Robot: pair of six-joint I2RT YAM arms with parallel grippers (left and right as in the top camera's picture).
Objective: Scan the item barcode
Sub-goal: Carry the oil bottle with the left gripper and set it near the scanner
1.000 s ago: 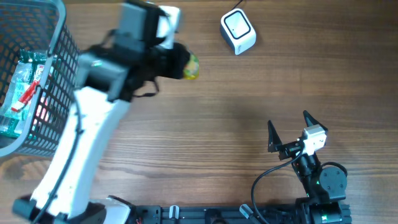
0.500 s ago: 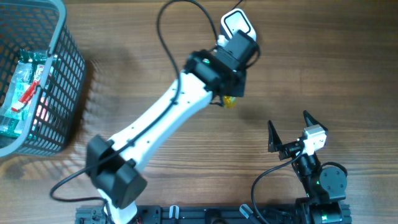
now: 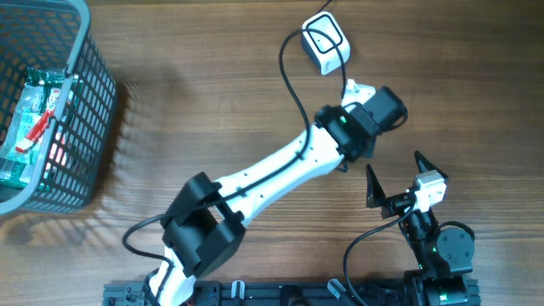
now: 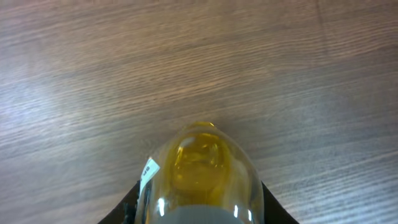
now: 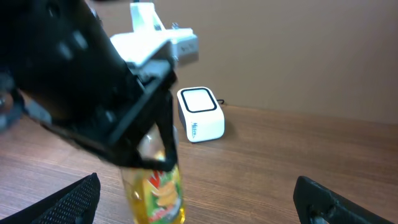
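Yellow, picture-labelled container (image 5: pixel 159 190) grasped by left fingers (image 5: pixel 166 134); right fingers (image 5: pixel 74 200) spread wide.

Bottle (image 5: pixel 157 194) clear yellow, green-red label; scanner (image 3: pixel 325 44) white; basket (image 3: pixel 89 119) grey mesh; table (image 3: pixel 212 93) brown woodgrain.

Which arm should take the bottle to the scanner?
Right, after the left hand passes it the bottle. The left hand grips the bottle, close to the scanner. The right hand is open, empty and farther from the scanner.
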